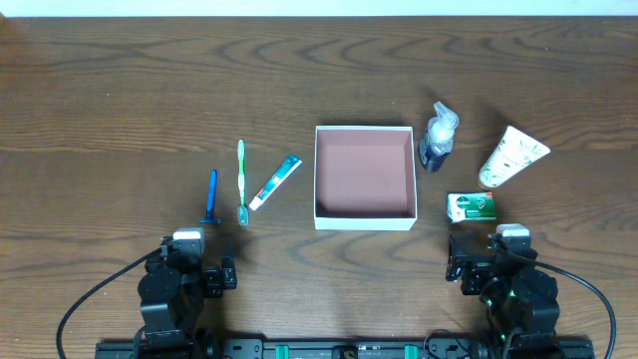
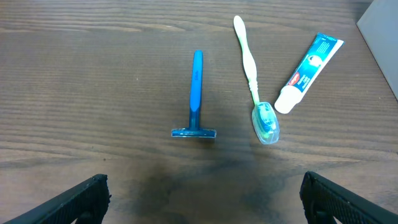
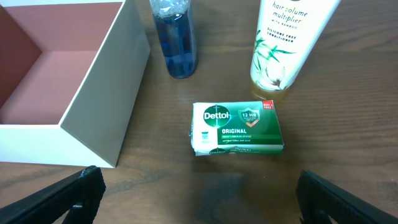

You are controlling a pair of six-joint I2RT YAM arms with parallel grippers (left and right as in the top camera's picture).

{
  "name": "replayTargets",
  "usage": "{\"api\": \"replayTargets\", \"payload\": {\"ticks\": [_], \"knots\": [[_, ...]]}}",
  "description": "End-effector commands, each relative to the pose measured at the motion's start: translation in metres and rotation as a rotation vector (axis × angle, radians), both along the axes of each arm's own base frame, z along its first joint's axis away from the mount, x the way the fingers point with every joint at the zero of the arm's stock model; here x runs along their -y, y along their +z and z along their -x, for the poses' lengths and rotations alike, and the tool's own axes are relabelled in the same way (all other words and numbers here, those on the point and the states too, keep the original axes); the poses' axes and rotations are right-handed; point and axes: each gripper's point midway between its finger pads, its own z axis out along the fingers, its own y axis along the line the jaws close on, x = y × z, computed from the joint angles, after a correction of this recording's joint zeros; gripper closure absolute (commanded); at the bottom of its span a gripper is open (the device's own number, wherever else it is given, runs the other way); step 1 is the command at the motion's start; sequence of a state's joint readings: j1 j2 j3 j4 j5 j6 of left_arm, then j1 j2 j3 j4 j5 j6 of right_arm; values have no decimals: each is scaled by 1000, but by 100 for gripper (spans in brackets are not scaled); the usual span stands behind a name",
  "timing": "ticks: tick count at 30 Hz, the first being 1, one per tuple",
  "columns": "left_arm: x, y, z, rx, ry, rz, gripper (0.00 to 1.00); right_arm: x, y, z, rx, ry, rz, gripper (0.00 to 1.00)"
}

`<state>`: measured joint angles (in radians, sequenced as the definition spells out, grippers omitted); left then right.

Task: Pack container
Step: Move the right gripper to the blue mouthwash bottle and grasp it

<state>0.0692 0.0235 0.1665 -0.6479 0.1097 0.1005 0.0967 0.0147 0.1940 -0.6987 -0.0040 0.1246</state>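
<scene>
Container (image 1: 364,175) is sitting open at mid-tabletop (image 1: 100,100). Just right of its near corner, the soap (image 3: 236,129) is showing "Dettol ORIGINAL" and "12 HR"; the tube (image 3: 289,43) beyond is reading "hair volume multiplier". At the near edge, the left pincer (image 2: 205,186) and right pincer (image 3: 199,186) are pointing far, gaping wide, released.

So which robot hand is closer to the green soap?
Right. The right gripper sits just on the robot's side of the Dettol soap packet, open. The left gripper is far off, beyond the container, by the blue razor.
</scene>
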Motion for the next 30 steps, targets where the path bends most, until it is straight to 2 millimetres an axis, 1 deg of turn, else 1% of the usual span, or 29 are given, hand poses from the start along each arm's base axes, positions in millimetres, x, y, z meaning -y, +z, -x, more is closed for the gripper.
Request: {"api": "replayTargets", "payload": {"ticks": [1,25,27,28,30], "knots": [[2,-4,1,-10,-1,21,2,-1,-3,0,-1,9,5,1],[2,-4,0,-9,-1,21,2,-1,-3,0,-1,7,7,1],[2,-4,0,-9,-1,21,2,6,1,-3,19,-28,28,1],[2,-4,1,-10,-1,21,2,5,7,-5,42,-38,3,1],[2,-4,1,-10,-1,21,2,-7,11,-6,49,-13,-109,1]]}}
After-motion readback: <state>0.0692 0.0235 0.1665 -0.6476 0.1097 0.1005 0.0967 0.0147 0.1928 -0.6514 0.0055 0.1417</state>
